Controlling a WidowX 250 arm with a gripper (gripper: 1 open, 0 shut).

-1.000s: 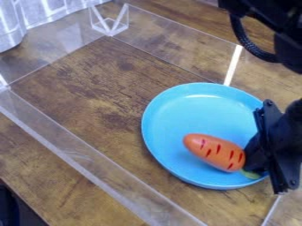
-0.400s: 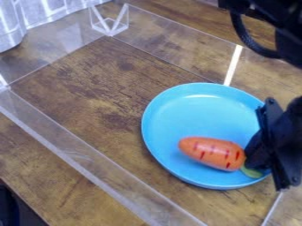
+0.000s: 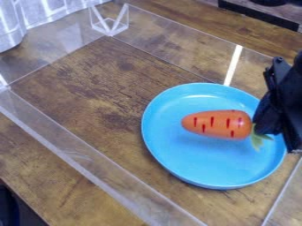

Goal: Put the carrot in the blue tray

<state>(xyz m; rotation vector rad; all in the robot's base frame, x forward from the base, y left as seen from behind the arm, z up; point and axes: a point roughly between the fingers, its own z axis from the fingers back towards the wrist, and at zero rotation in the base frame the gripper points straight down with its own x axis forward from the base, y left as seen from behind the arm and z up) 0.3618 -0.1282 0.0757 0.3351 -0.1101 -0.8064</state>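
The carrot, orange with short dark stripes, lies sideways over the middle of the blue tray, a round dish on the wooden table at right. My black gripper comes in from the right edge and is shut on the carrot's leafy end, which it mostly hides; a bit of light green shows by the fingers. Whether the carrot touches the tray's floor or hangs just above it, I cannot tell.
Low clear acrylic walls fence the wooden table on the left and front. A clear plastic stand sits at the back, and a grey ribbed object is in the top left corner.
The gripper has moved up and toward the back with the carrot, carrying it from the tray's near right part to over its middle.
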